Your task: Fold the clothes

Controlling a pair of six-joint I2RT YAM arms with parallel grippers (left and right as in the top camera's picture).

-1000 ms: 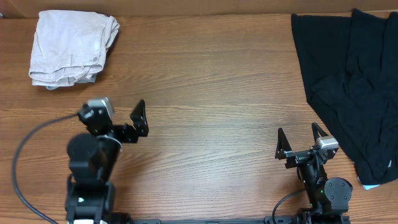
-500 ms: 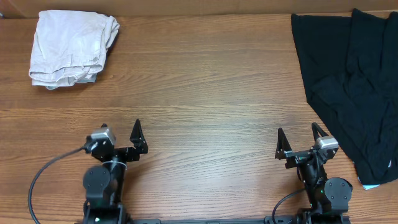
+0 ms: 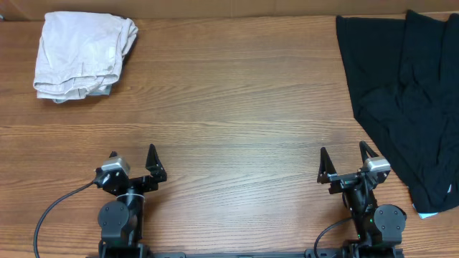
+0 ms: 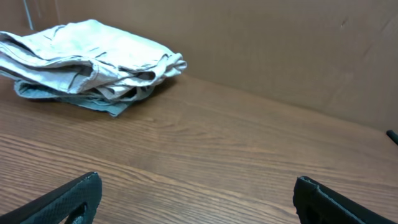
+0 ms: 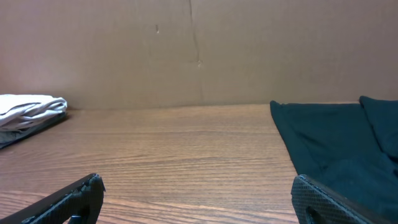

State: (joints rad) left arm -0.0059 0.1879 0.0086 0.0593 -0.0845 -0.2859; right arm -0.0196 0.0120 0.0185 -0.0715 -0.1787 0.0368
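The black garment ran off the overhead view's right edge, so I couldn't see its full shape. A pale-blue scrap at its lower hem was too small to identify. From my left wrist, the folded shorts were clipped at the left edge, with a greyish layer underneath (which garment, I couldn't tell). Both wrist views cut my jaws off at the bottom edge, showing only their tips.

Even, soft overhead light, faint shadows, sharp, glare-free views
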